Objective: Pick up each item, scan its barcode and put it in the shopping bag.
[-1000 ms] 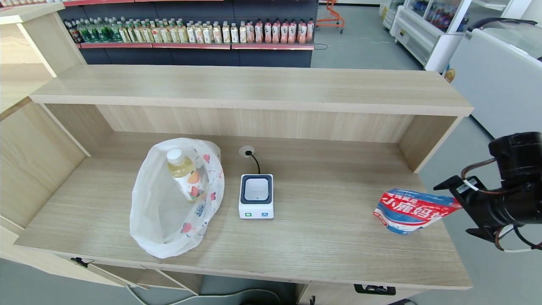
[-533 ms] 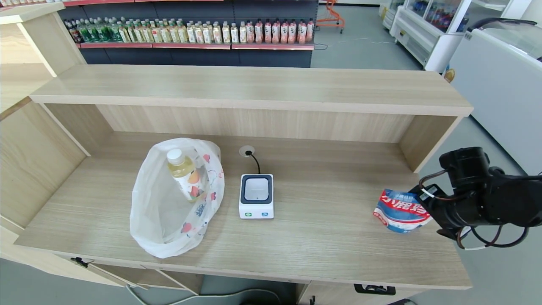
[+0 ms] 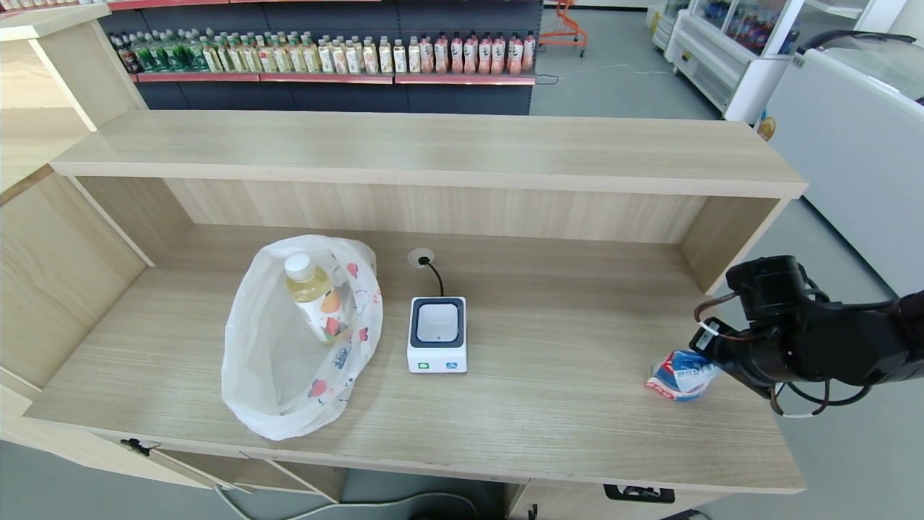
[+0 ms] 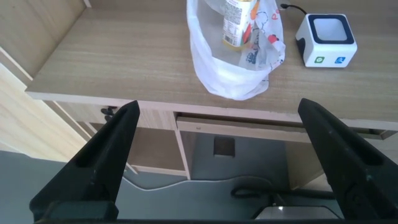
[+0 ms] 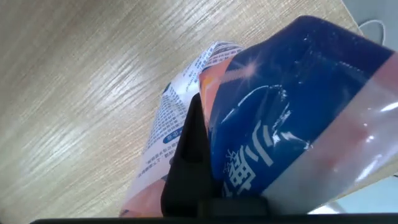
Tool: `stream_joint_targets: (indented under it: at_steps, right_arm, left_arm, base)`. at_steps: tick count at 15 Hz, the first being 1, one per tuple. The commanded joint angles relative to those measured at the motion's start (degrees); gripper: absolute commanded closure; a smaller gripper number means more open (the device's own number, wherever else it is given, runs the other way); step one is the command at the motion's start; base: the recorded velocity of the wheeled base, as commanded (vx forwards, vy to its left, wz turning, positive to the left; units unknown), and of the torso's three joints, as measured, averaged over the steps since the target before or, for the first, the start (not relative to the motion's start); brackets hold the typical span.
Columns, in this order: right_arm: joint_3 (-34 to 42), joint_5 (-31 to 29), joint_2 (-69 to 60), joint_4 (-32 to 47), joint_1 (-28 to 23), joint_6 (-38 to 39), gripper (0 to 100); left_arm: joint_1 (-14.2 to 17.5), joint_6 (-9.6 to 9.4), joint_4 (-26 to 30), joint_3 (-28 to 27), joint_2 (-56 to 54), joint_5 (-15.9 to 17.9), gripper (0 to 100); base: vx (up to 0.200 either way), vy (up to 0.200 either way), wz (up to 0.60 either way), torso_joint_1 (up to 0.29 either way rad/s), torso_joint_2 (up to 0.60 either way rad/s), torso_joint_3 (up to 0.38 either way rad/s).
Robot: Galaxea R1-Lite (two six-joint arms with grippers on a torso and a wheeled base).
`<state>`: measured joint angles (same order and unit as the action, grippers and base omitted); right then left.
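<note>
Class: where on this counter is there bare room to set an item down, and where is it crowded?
Widest bare patch: the counter between scanner and pouch. A narrower strip runs before the scanner to the near edge. Crowded: around the shopping bag with its bottle, and the right end, where the right gripper is at the pouch.

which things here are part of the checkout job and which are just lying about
Job: snack pouch, barcode scanner, shopping bag, bottle already in the bag.
Just around: shelf drinks, freezers, cable hole behind the scanner.
</note>
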<state>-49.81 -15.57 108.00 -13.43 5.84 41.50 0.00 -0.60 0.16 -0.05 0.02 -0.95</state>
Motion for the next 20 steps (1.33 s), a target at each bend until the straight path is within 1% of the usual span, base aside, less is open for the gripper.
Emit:
stream_joint_targets:
  at_steps: [1, 3, 4, 6, 7, 8, 9, 10, 11, 12, 14, 15, 18, 20]
  right_arm:
    - [-0.02, -0.08, -2.88, -0.1, 0.23, -3.26, 100]
    - [0.68, 1.24, -5.87, -2.91, 0.75, -7.83, 100]
    - [3.67, 7.57, -9.56, -7.4, 0.84, -15.22, 100]
    - [12.37, 23.74, -14.74, -19.09, 0.14, -25.85, 100]
    - [17.29, 34.29, -16.59, -26.2, -2.06, -32.8, 100]
    - [21.6, 46.42, -18.26, -32.44, -4.17, -39.3, 100]
    - [22.92, 57.67, -19.23, -35.96, -6.45, -44.22, 100]
    - [22.92, 65.05, -19.93, -38.07, -7.42, -47.3, 100]
    - [23.09, 72.87, -20.9, -43.26, -7.77, -49.67, 100]
    - [23.27, 78.32, -21.51, -46.77, -7.86, -49.93, 100]
    - [23.36, 87.29, -23.09, -49.67, -8.04, -51.6, 100]
    - [23.44, 92.65, -24.06, -49.85, -7.51, -55.91, 100]
    - [24.06, 100.65, -24.85, -49.41, -4.26, -62.94, 100]
    - [23.88, 103.72, -24.94, -49.41, -2.06, -64.26, 100]
  left_arm:
    - [0.0, 0.07, 0.02, -0.04, -0.02, -0.02, 0]
    - [0.0, -0.02, 0.02, 0.05, -0.02, -0.02, 0]
    - [0.0, -0.02, 0.02, -0.04, -0.02, -0.02, 0]
    - [0.0, -0.02, 0.02, -0.04, -0.02, -0.02, 0]
    - [0.0, -0.02, 0.02, -0.04, -0.02, -0.02, 0]
    - [0.0, -0.02, 0.02, -0.04, -0.02, -0.02, 0]
    - [0.0, -0.02, 0.02, 0.05, -0.02, -0.02, 0]
    - [0.0, -0.02, 0.02, -0.04, -0.02, -0.02, 0]
    - [0.0, -0.02, 0.02, -0.04, -0.02, -0.02, 0]
    - [0.0, -0.02, 0.02, 0.05, -0.02, -0.02, 0]
    - [0.0, -0.02, 0.02, -0.04, -0.02, -0.1, 0]
    - [0.0, 0.07, 0.02, -0.04, -0.02, -0.02, 0]
    - [0.0, -0.02, 0.02, -0.04, -0.02, -0.02, 0]
    - [0.0, -0.02, 0.02, -0.04, -0.02, -0.02, 0]
  base:
    - [0.0, 0.0, 0.0, 0.0, 0.0, 0.0]
    - [0.0, 0.0, 0.0, 0.0, 0.0, 0.0]
    - [0.0, 0.0, 0.0, 0.0, 0.0, 0.0]
    - [0.0, 0.0, 0.0, 0.0, 0.0, 0.0]
    - [0.0, 0.0, 0.0, 0.0, 0.0, 0.0]
    - [0.0, 0.0, 0.0, 0.0, 0.0, 0.0]
    - [0.0, 0.0, 0.0, 0.0, 0.0, 0.0]
    - [0.0, 0.0, 0.0, 0.0, 0.0, 0.0]
    - [0.0, 0.0, 0.0, 0.0, 0.0, 0.0]
    - [0.0, 0.0, 0.0, 0.0, 0.0, 0.0]
    - [0.0, 0.0, 0.0, 0.0, 0.0, 0.0]
    - [0.0, 0.0, 0.0, 0.0, 0.0, 0.0]
    - [0.0, 0.0, 0.0, 0.0, 0.0, 0.0]
    - [0.0, 0.0, 0.0, 0.0, 0.0, 0.0]
